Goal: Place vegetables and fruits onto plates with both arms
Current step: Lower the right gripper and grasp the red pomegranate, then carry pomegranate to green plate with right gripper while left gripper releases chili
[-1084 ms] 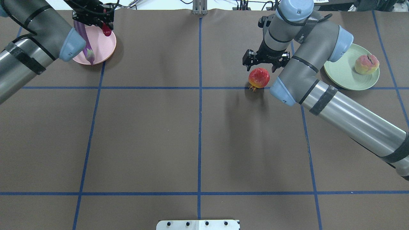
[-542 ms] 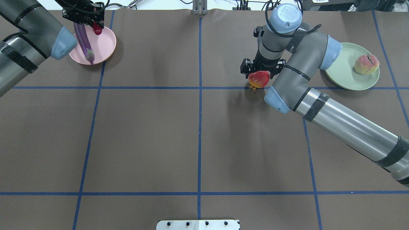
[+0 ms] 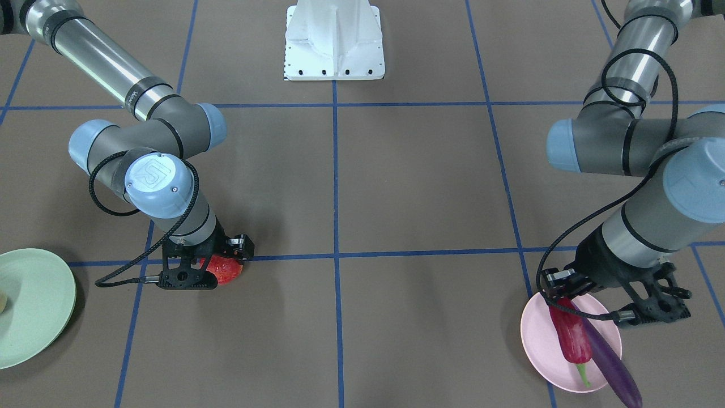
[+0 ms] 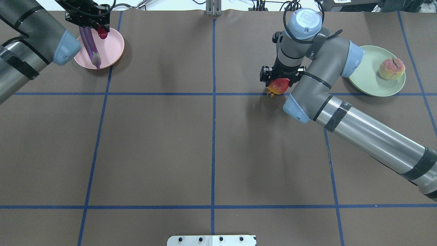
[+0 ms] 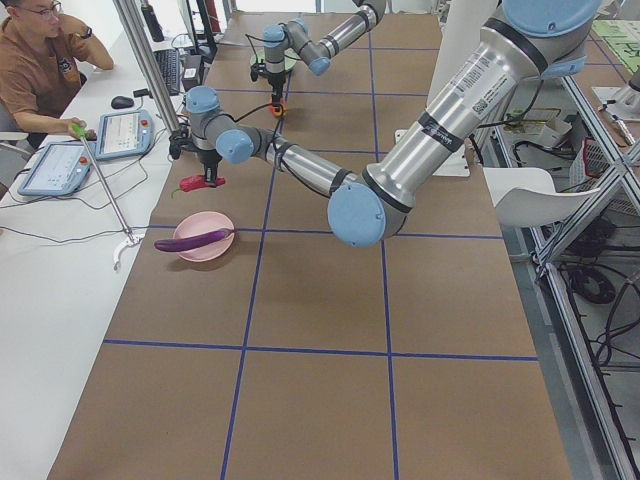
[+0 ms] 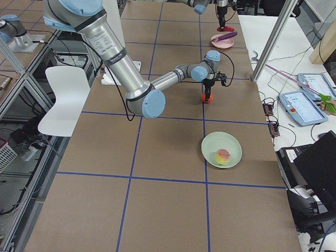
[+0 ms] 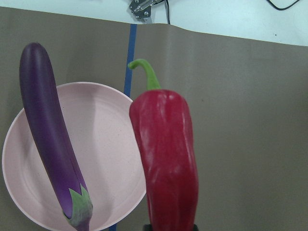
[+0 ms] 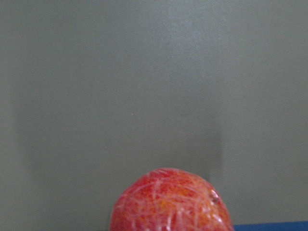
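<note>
while the left gripper (image 3: pixel 559 303) pinches the short red chili pepper (image 7: pixel 166 159) above the pale pink round plate (image 4: pixel 114 49), overhead upper left, for release, the right gripper (image 4: pixel 280 80) straddles the round mottled red-orange pomegranate (image 8: pixel 171 202), clamping not discernible.

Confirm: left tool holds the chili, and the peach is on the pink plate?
Wrong plate. The peach lies on the green plate, as the overhead view shows. The left tool does hold the chili.
</note>
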